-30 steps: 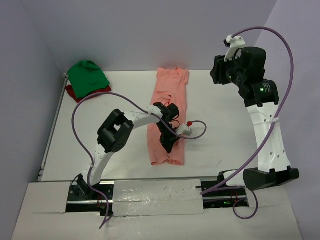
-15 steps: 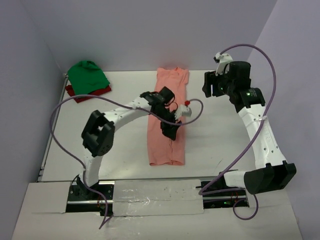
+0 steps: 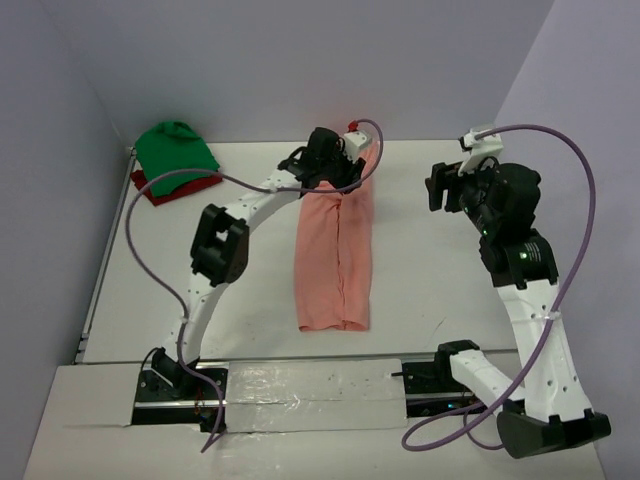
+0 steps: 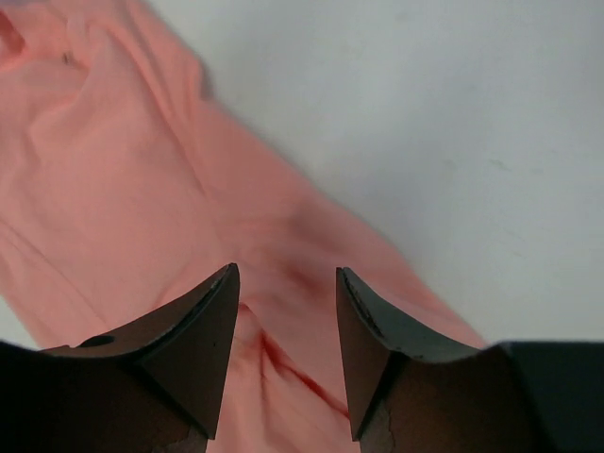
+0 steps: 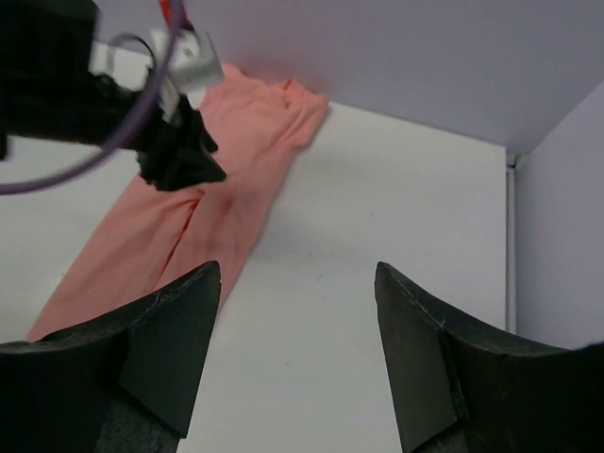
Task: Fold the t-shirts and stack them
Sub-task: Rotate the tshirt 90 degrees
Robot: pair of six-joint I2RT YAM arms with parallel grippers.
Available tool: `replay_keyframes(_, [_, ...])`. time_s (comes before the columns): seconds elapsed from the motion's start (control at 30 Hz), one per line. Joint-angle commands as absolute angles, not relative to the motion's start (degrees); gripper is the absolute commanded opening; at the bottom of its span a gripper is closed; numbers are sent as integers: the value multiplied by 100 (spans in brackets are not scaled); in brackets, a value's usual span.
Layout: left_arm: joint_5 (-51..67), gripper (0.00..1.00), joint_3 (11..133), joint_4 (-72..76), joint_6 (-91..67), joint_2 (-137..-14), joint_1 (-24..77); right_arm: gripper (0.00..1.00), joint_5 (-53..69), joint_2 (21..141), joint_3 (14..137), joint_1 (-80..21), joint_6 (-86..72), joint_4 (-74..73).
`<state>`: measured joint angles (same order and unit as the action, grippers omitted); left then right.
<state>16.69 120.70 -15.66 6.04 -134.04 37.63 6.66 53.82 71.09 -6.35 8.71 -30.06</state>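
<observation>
Pink shirt lies as long narrow strip on table, collar at 12 o'clock. Our left gripper over collar end, fingers apart, empty. Our right gripper at 3 o'clock, fingers apart, empty. We risk pinching top layer only, pulling fold open.

The salmon-pink t-shirt lies folded lengthwise; green t-shirt sits atop dark red t-shirt.

L gripper moved from pink shirt middle to far end.
</observation>
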Motion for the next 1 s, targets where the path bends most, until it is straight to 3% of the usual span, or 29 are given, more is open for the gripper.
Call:
replay_keyframes(0.0, [1074, 54, 13260, -1906, 273, -14254, 3613, 73, 483, 5265, 7005, -589, 958, -2663])
replay_keyframes(0.1, [697, 53, 13930, -2048, 62, -14879, 3429, 73, 606, 5168, 6970, -571, 967, -2707])
replay_keyframes(0.33, [27, 51, 13280, -1107, -667, -14888, 3059, 74, 844, 5054, 6969, -545, 932, -2804])
replay_keyframes(0.47, [26, 50, 14632, -2178, -887, -15591, 2883, 74, 747, 5080, 7092, -545, 949, -2926])
replay_keyframes(0.6, [114, 49, 13660, -2206, -1063, -15250, 2751, 74, 642, 5071, 7268, -545, 967, -3085])
replay_keyframes(0.73, [351, 47, 13518, -2557, -1125, -15170, 2593, 74, 782, 5071, 7409, -536, 914, -3155])
replay_keyframes(0.87, [387, 47, 12745, -2022, -1081, -14819, 2575, 74, 861, 5106, 7427, -536, 879, -3173])
replay_keyframes(0.97, [334, 47, 13235, -2424, -1090, -15046, 2566, 74, 844, 5098, 7453, -536, 888, -3234])
